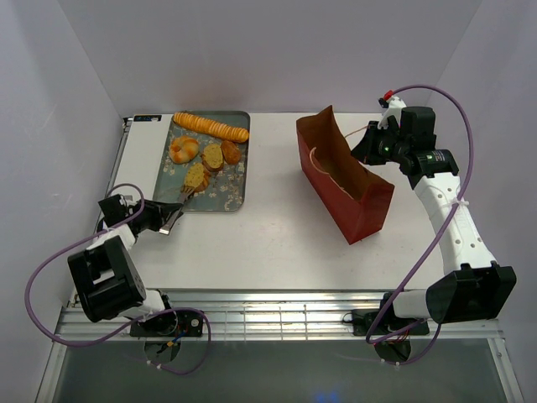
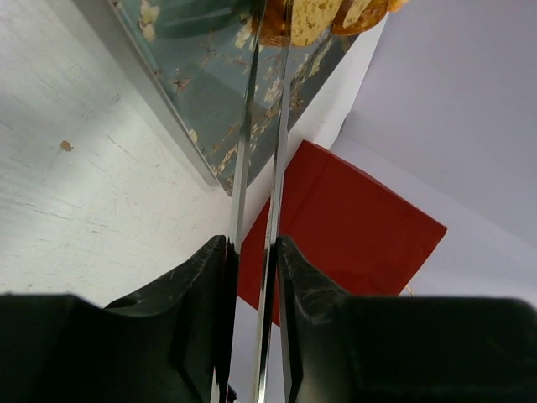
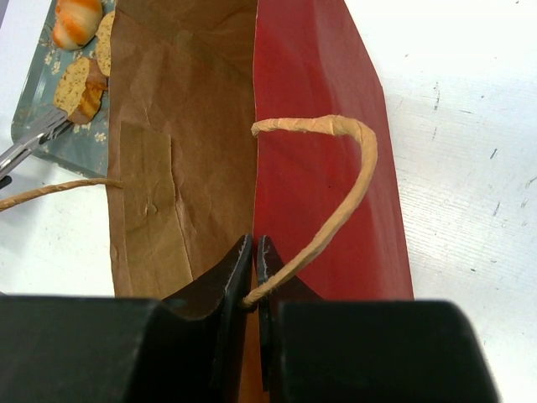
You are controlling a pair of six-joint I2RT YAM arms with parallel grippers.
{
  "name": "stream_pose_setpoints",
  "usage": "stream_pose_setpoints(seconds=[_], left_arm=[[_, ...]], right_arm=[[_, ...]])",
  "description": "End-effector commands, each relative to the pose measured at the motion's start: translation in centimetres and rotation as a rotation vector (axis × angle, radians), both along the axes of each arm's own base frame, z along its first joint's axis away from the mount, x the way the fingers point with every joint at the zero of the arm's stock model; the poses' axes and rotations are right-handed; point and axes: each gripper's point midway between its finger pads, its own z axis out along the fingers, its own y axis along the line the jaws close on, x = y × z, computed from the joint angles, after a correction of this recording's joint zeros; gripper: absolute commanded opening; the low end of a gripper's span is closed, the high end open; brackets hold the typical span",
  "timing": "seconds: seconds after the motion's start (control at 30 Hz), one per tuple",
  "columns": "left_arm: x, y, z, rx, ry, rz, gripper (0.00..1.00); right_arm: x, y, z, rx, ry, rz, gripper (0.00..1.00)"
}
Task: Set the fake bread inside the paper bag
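The fake bread lies on a grey floral tray (image 1: 235,189): a long ridged loaf (image 1: 211,127), a round bun (image 1: 183,149) and several toast-like slices (image 1: 214,156). My left gripper (image 1: 167,220) is shut on metal tongs (image 1: 181,200). The tongs' tips reach the nearest slice (image 1: 195,177). In the left wrist view the tongs (image 2: 277,134) run from my left gripper (image 2: 252,248) up to that slice (image 2: 312,18). The red paper bag (image 1: 345,172) stands open at centre right. My right gripper (image 1: 367,149) is shut on its far wall, at the rim by the string handle (image 3: 344,189), and it also shows in the right wrist view (image 3: 254,245).
White walls close in the table at the left, back and right. The tray sits at the back left, near the table's left edge. In the right wrist view I see the bag's brown inside (image 3: 180,143), the bun (image 3: 75,21) and the tongs' tips (image 3: 33,141).
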Motion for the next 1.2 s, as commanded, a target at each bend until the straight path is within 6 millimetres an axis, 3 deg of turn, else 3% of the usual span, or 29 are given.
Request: stream_pose_setpoints(seconds=[0.0, 0.23, 0.5, 0.77, 0.87, 0.97, 1.1, 1.17], left_arm=[[0.5, 0.6, 1.1, 0.047, -0.044, -0.003, 0.28], [0.1, 0.6, 2.8, 0.09, -0.076, -0.011, 0.0], [-0.1, 0.9, 6.6, 0.195, -0.17, -0.019, 0.0], [0.0, 0.4, 12.8, 0.262, -0.349, -0.057, 0.0], [0.3, -0.5, 15.8, 0.285, -0.44, -0.097, 0.0], [0.5, -2.7, 18.3, 0.263, -0.515, -0.183, 0.0], [0.6, -7.1, 22.9, 0.233, -0.635, -0.331, 0.0], [0.5, -8.5, 24.2, 0.217, -0.664, -0.372, 0.0]], right_arm=[[0.7, 0.2, 2.1, 0.008, -0.063, 0.002, 0.12], [0.6, 0.2, 2.1, 0.011, -0.063, 0.001, 0.12], [0.7, 0.1, 2.2, 0.006, -0.063, -0.004, 0.12], [0.6, 0.0, 2.1, 0.006, -0.059, -0.007, 0.12], [0.7, 0.0, 2.2, 0.002, -0.059, -0.01, 0.12], [0.8, 0.0, 2.4, 0.003, -0.062, -0.009, 0.12], [0.8, 0.0, 2.6, 0.006, -0.063, -0.013, 0.12], [0.8, 0.0, 2.5, 0.004, -0.06, -0.015, 0.12]])
